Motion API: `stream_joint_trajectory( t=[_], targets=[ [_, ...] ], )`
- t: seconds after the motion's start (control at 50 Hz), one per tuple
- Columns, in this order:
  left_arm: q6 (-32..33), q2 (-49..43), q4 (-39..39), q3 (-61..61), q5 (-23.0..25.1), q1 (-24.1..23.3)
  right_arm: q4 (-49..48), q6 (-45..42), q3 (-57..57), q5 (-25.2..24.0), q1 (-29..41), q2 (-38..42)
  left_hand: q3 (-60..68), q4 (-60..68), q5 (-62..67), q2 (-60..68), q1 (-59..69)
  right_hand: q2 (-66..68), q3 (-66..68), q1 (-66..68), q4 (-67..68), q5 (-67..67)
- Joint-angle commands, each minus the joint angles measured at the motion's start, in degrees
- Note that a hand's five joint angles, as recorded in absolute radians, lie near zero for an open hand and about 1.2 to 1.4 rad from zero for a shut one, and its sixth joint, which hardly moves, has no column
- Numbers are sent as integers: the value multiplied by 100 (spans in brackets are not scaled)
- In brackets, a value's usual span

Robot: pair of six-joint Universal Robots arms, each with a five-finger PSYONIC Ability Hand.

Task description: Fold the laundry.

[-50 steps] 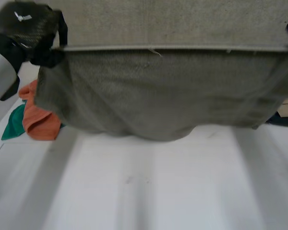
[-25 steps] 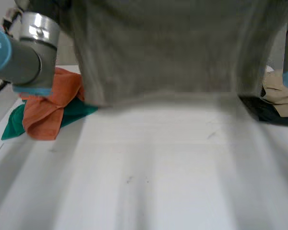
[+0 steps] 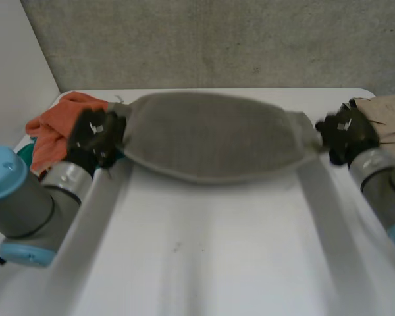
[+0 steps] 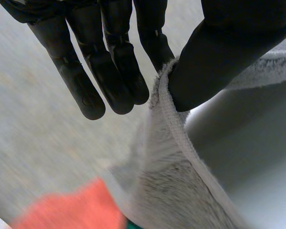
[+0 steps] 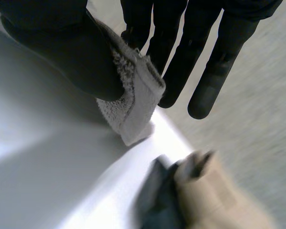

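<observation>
White surface (image 3: 217, 250), and a grey towel (image 3: 214, 135) is stretched wide across its far half, one end in each hand. The left hand (image 3: 95, 135) has its end pinched between thumb and fingers. The right hand (image 3: 345, 135) is clamped on the opposite corner the same way. There's an orange cloth (image 3: 49, 128) bunched by the left hand and a beige cloth (image 3: 385, 112) beside the right.

Two hands apart, sharing one cloth.
The left black hand (image 3: 95, 135) at nine o'clock and the right black hand (image 3: 345, 135) at three each pinch an end hem of the fuzzy grey towel (image 3: 210, 135) between thumb and straight fingers (image 4: 109, 67). The left grey arm (image 3: 36, 197) enters from eight o'clock and the right grey arm (image 3: 382, 184) from four.
</observation>
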Motion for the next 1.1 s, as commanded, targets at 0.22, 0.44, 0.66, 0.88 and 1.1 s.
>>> stream_joint_trajectory(
  t=[0.22, 0.44, 0.66, 0.88, 1.1],
  targets=[
    [559, -1011, -68, 234, 802, 754, 45, 47, 415, -206, -560, 293, -2489, -2517, -2343, -2514, -2275, 1236, 1156, 1483, 1120, 1182],
    [629, -950, -209, 49, 741, 938, 54, 38, 415, -144, -552, 293, -2524, -2552, -2378, -2548, -2309, 1236, 1156, 1483, 1120, 1182],
    [629, -283, -849, -179, 750, 1141, 527, -49, 441, -135, -561, 12, 1142, 1114, 1288, 1117, 1356, 1236, 1156, 1483, 1120, 1182],
    [743, 2290, -4273, -267, 759, 1105, 3260, -1612, 520, -153, -990, -1780, 1142, 1114, 1288, 1117, 1356, 1236, 1156, 1483, 1120, 1182],
    [2008, 2918, -5869, -531, 776, 1106, 3912, -2915, 1197, -188, -1554, -2467, 1142, 1114, 1288, 1117, 1356, 1236, 1156, 1483, 1120, 1182]
  ],
)
